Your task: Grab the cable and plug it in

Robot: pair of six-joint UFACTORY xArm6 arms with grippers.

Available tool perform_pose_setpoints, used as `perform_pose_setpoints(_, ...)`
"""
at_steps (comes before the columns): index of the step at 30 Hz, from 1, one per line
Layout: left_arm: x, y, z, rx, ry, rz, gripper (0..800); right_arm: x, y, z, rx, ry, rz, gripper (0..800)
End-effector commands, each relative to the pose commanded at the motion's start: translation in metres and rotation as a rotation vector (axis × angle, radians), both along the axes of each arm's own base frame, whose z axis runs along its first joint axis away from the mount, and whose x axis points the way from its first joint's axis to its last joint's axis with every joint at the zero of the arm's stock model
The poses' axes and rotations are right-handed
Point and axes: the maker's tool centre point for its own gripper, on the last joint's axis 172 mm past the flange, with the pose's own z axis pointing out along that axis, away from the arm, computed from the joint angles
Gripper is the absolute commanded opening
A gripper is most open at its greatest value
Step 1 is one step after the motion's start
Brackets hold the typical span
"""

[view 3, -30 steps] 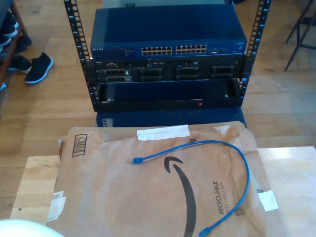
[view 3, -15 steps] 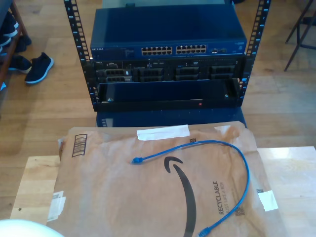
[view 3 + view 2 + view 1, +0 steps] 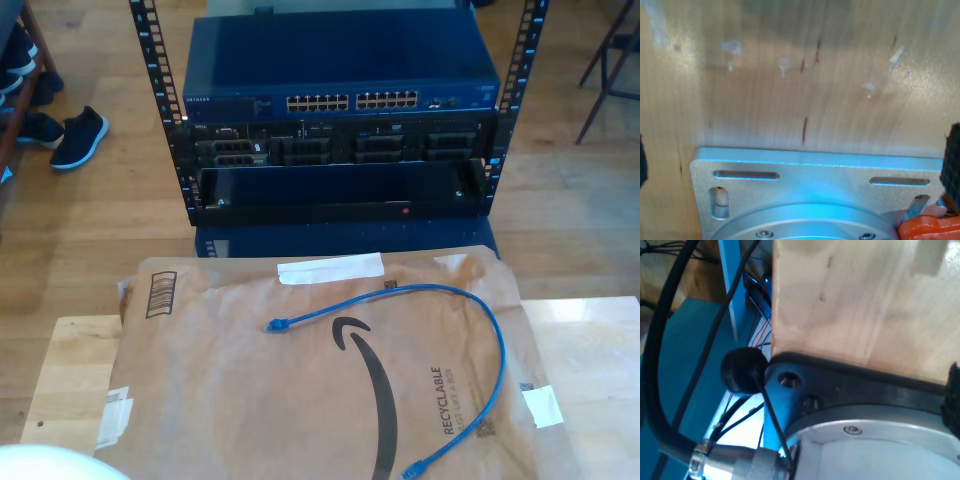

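A pale wooden counter (image 3: 75, 370) carries a flattened brown paper mailer (image 3: 250, 400) printed with a black arrow and the word "RECYCLABLE". The cable (image 3: 480, 320), thin and bright blue, lies loose on the mailer in an open arc, one plug (image 3: 276, 325) near the mailer's middle, the other (image 3: 410, 470) at the exterior view's lower edge. Beyond the counter stands a rack (image 3: 340, 110) holding a blue network switch (image 3: 340, 75) with rows of ports. Dark shoes (image 3: 75, 135) sit on the wood floor (image 3: 90, 215) at the exterior view's left. The state of the jaws on my first gripper and my second gripper cannot be told.
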Motion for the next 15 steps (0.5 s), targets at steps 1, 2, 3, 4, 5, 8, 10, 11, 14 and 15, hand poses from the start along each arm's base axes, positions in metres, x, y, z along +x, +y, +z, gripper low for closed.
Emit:
perform_pose_setpoints(1,-0.0001,0.0008,0.0003,0.002,0.0,0.0,800,0.0,0.0,0.0,0.0,-0.001,0.001,798)
perform_pose_setpoints(2,0.0,0.0004,0.0001,0.0,0.0,0.0,800,0.0,0.0,0.0,0.0,0.0,0.0,798)
perform_pose_setpoints(3,0.0,-0.0004,-0.0002,-0.002,0.0,0.0,800,0.0,0.0003,-0.0004,0.0,0.0,-0.001,798)
perform_pose_setpoints(4,0.0,0.0004,0.0001,0.0,0.0,0.0,800,0.0004,0.0011,-0.0011,0.002,0.0,-0.001,799)
perform_pose_setpoints(5,-0.0001,0.0008,0.0003,0.002,0.0,0.0,800,0.0002,0.0007,-0.0008,0.0,0.0,-0.003,799)
perform_pose_setpoints(8,0.0,0.0004,0.0001,0.0,0.0,0.0,800,0.0005,0.0007,-0.0013,-0.001,-0.001,-0.001,799)
perform_pose_setpoints(10,0.0,0.0004,0.0001,0.0,0.0,0.0,800,0.0005,0.0003,-0.0013,-0.003,-0.001,-0.001,799)
perform_pose_setpoints(11,0.0,0.0004,0.0001,0.0,0.0,0.0,800,0.0007,-0.0005,-0.001,-0.004,-0.001,-0.001,799)
perform_pose_setpoints(14,0.0,0.0004,0.0001,0.0,0.0,0.0,800,0.0005,0.0003,-0.0013,-0.003,-0.001,-0.001,799)
perform_pose_setpoints(15,0.0,0.0004,0.0001,0.0,0.0,0.0,800,0.0007,-0.0005,-0.001,-0.004,-0.001,-0.001,799)
